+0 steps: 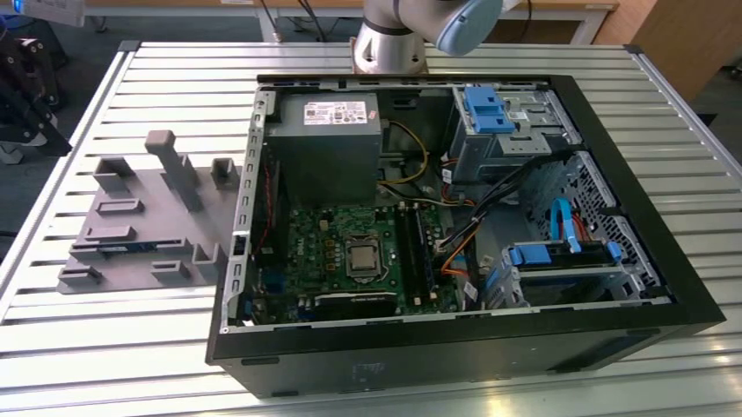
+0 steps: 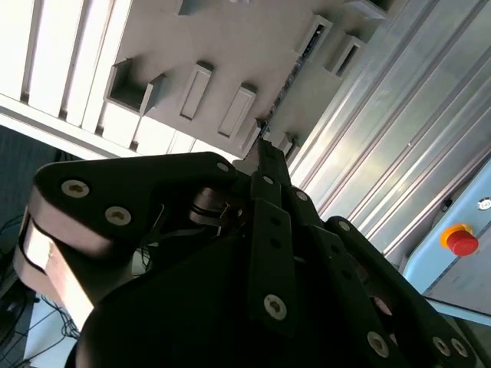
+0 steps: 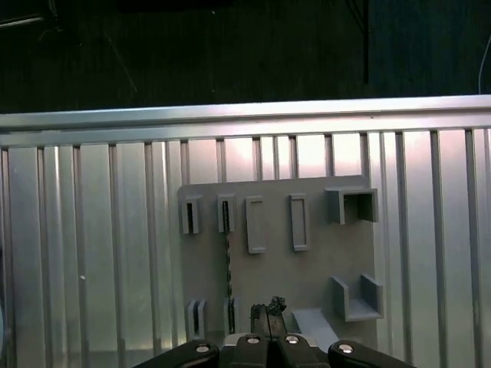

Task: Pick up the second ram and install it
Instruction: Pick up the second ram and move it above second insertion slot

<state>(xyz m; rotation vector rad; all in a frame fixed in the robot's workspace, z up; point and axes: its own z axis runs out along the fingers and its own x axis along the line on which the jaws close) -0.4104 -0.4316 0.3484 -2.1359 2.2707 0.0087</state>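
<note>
- The second ram (image 1: pixel 122 248) stands on its edge in a slot of the grey fixture (image 1: pixel 139 226). In the exterior view the fixture lies on the slatted tabletop (image 1: pixel 116 347), at about 9 o'clock from the open computer case (image 1: pixel 464 347).
- In the first wrist view the stick (image 3: pixel 228 264) appears as a thin dark line that runs across the fixture (image 3: pixel 314 268) between two small holders.
- The tool (image 3: pixel 268 308) hangs above the fixture, and its tips are near one end of the stick but apart from it.
- In the second wrist view the tool (image 2: pixel 263 147) has its two fingers brought together, with nothing between them.
- In my judgement the task is at its beginning: the stick is not yet grasped or lifted, and the whole way to the case is left.
- Inside the case the motherboard (image 1: pixel 347 252) lies flat, with the dark memory slots (image 1: pixel 412 243) at about 3 o'clock from its centre. I cannot tell if a stick already sits in one of them.
- The base of the arm (image 1: pixel 394 39) stands at 12 o'clock from the case.
</note>
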